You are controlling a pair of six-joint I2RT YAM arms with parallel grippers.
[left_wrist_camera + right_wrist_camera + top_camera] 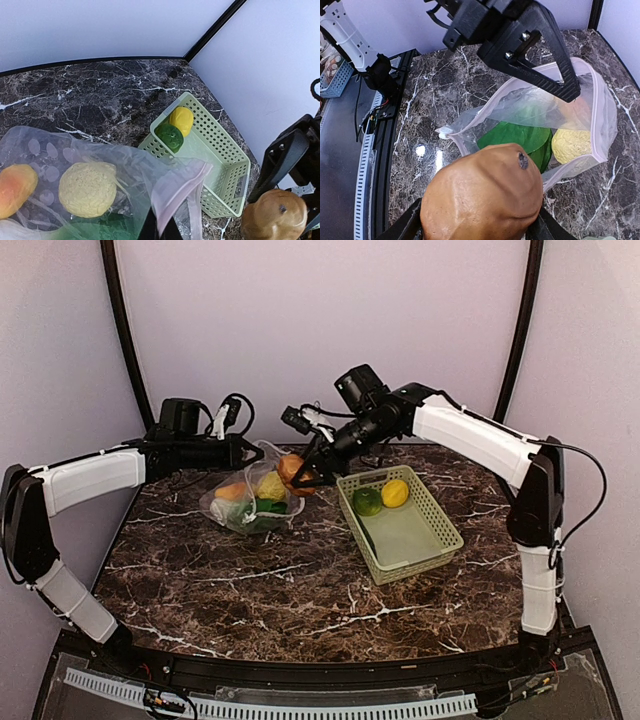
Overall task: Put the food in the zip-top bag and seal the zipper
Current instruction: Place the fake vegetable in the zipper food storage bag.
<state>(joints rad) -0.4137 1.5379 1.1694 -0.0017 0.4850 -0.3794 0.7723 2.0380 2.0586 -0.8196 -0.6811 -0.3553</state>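
The red-brown piece (482, 192) is being grasped by the right gripper (477, 225) just above the zip-top bag (520, 107). The bag's pink zipper (594, 110) is being pinched by the clenched left gripper (160, 230). A lemon (395, 493) and a green pepper (367, 501) are being held in the lattice basket (420, 535) beside the bag.

No text, label or number can be read anywhere.

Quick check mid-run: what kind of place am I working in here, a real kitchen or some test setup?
Most likely a lab test booth, not a kitchen: plain pale walls with black frame struts enclose a marble-patterned table, and the food, like the lemon, looks like plastic toys.
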